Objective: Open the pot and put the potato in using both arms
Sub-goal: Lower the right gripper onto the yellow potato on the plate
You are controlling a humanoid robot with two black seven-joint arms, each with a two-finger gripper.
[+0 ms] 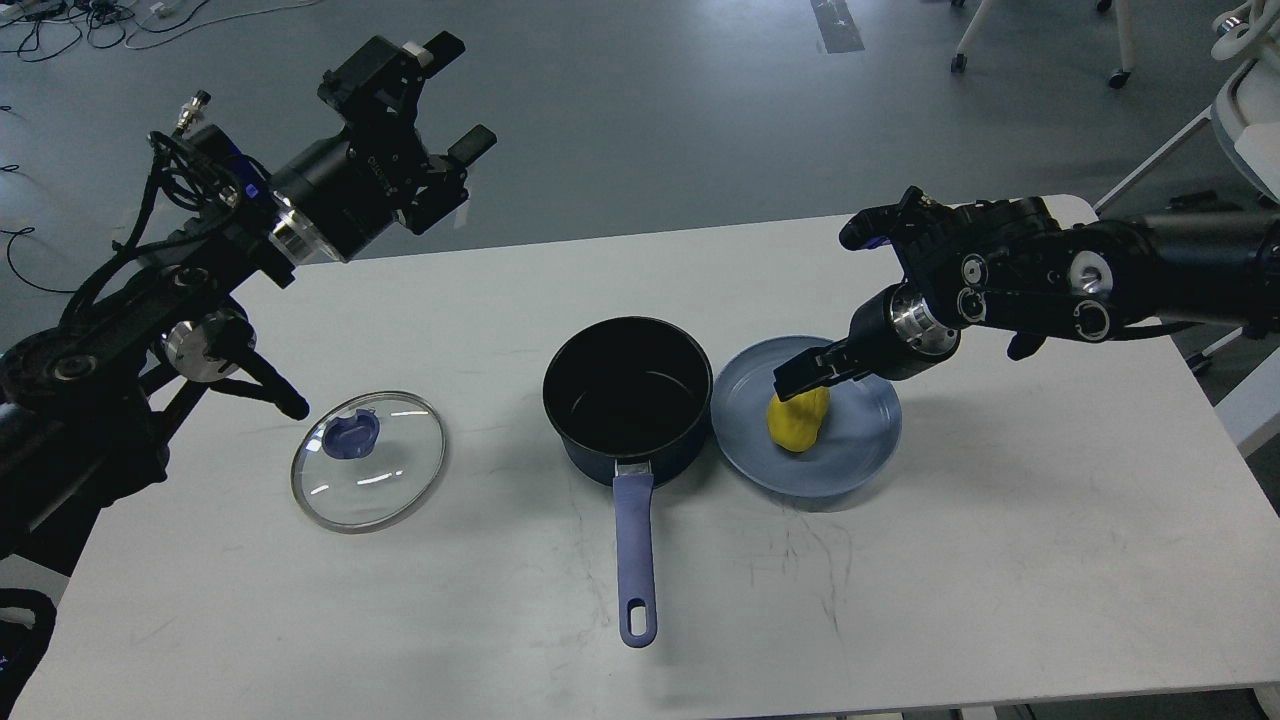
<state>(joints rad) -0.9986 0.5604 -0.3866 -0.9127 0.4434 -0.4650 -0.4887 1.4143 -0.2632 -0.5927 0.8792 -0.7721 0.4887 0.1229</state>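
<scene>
White table (1000, 560) under grey floor; I see the pot (628, 400) open at centre, handle toward the near edge; its glass lid (368, 460) lies flat to the left; my left gripper (440, 100) hangs high, jaws apart, holding nothing; my right gripper (805, 375) sits at the potato (798, 420) on the blue plate (850, 460); whether its jaws are clamped I cannot tell.

Two black jointed arms: left arm (180, 290) draped in looped black cables, silver collar, blue patch, faint white lettering near left gripper (455, 95); right arm (1100, 275) studded with round silver-rimmed joints, silver wrist ring behind right gripper (800, 378)
</scene>
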